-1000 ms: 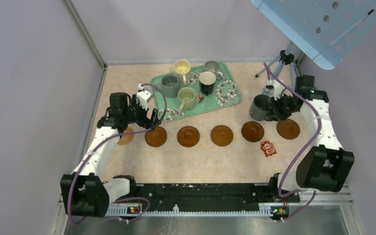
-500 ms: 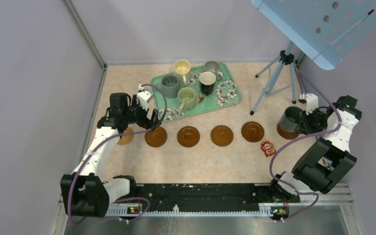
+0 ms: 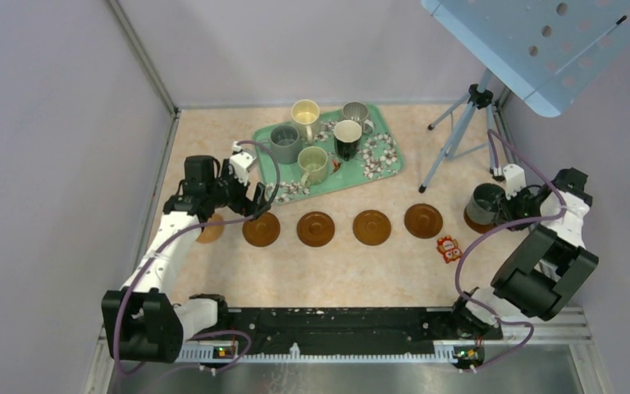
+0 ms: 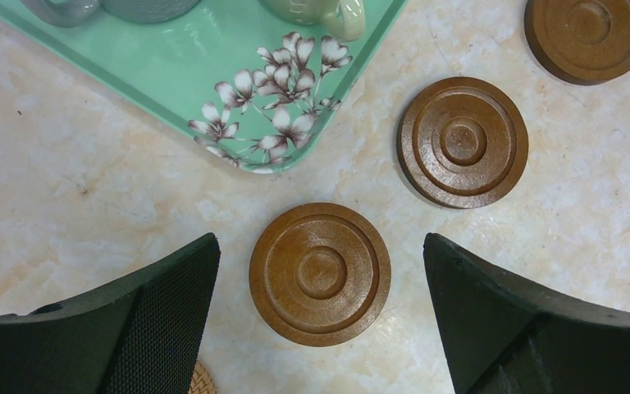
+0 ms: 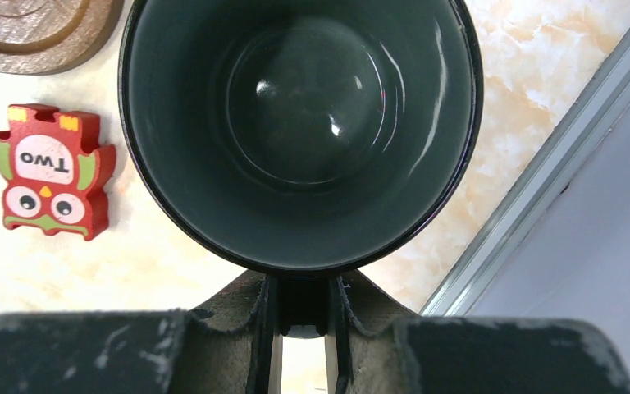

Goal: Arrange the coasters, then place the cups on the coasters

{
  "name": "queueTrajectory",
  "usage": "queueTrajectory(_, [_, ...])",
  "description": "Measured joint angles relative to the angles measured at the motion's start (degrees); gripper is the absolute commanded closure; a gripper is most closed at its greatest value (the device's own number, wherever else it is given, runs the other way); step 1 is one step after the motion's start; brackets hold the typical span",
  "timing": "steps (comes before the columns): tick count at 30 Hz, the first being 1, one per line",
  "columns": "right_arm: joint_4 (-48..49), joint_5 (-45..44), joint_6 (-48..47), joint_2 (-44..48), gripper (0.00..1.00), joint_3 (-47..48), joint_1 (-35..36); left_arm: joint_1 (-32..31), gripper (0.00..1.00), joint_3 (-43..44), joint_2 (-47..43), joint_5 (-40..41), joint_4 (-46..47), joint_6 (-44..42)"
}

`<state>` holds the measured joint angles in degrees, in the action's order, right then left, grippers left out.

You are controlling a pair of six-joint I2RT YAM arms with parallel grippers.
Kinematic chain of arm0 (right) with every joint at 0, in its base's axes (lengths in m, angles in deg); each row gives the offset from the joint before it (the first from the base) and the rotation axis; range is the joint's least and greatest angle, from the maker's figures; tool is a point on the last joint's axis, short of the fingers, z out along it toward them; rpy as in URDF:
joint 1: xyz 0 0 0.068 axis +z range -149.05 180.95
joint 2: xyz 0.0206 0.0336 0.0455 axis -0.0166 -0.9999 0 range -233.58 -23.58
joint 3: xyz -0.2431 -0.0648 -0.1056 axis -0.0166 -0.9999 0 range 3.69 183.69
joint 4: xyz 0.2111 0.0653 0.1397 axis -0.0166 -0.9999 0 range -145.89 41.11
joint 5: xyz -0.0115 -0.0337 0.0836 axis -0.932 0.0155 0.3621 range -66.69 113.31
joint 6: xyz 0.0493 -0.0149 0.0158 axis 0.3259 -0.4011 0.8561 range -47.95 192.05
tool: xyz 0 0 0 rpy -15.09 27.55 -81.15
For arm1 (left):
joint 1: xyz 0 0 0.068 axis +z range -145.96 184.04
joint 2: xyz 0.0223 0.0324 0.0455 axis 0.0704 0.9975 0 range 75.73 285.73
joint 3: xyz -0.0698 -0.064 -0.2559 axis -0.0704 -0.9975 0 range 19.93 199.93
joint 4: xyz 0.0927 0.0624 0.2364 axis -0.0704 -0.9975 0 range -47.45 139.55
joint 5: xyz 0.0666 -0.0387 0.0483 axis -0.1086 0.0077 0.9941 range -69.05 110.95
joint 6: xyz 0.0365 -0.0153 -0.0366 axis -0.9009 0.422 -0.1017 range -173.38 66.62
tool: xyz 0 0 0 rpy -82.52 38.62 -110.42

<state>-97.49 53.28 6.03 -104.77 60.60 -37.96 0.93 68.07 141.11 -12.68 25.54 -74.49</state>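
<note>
Marble table, right pincer gripping dark mug by handle, coaster beneath half-hidden, left pincer gaping

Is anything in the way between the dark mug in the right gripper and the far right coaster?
Nothing visible. The dark mug in the right gripper is directly over that coaster; the red owl trinket lies off to one side.

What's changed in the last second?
The right gripper, shut on the dark mug, carried it rightward and nearer, over the rightmost coaster. The left gripper stayed open above the second coaster. The tray and its five mugs are unchanged.
</note>
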Motion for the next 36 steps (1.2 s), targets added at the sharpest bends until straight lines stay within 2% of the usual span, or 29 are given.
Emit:
queueTrajectory(13, [3.3,0.1,-0.7,-5.2,1.0,-0.3,-2.3,0.0,0.01,0.0,0.8,0.0,0.0,0.0])
queueTrajectory(16, [3.8,0.2,-1.1,-5.2,0.9,-0.5,-2.5,0.0,0.01,0.0,0.9,0.0,0.0,0.0])
queueTrajectory(21, [4.8,0.7,-1.6,-5.2,0.62,-1.1,-2.5,0.0,0.01,0.0,0.9,0.0,0.0,0.0])
queueTrajectory(24, [4.9,0.9,-1.9,-5.2,0.51,-1.1,-2.5,0.0,0.01,0.0,0.9,0.0,0.0,0.0])
queueTrajectory(30, [3.8,1.0,-2.7,-5.2,0.37,-1.0,-2.5,0.0,0.01,0.0,0.9,0.0,0.0,0.0])
queueTrajectory(36, [-1.4,1.2,-3.0,-4.7,0.33,2.2,-2.5,0.0,0.01,0.0,0.9,0.0,0.0,0.0])
